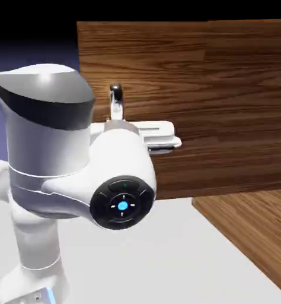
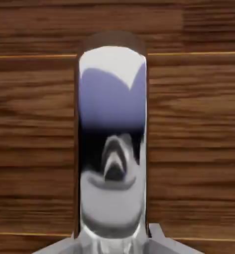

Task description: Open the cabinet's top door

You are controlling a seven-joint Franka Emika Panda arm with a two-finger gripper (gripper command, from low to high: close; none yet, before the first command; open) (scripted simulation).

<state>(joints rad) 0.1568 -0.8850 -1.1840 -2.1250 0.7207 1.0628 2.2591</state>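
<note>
The top door [image 1: 226, 101] is a wide brown wood-grain panel filling the upper right of the exterior view. Its silver handle [image 1: 115, 98] stands upright near the panel's left edge. My white hand [image 1: 160, 134] reaches in just below the handle, and the arm's wrist hides the fingers there. In the hand view the shiny handle [image 2: 112, 144] fills the middle, upright against the wood [image 2: 199, 124]. My gripper [image 2: 112, 244] is shut on the handle, with grey fingertips [image 2: 161, 239] showing on both sides of the handle's base.
A second wood-grain surface [image 1: 255, 237] of the cabinet runs diagonally across the lower right, at an angle to the top door. The arm's large white and black links [image 1: 48, 148] fill the left. A pale table surface [image 1: 166, 261] lies below.
</note>
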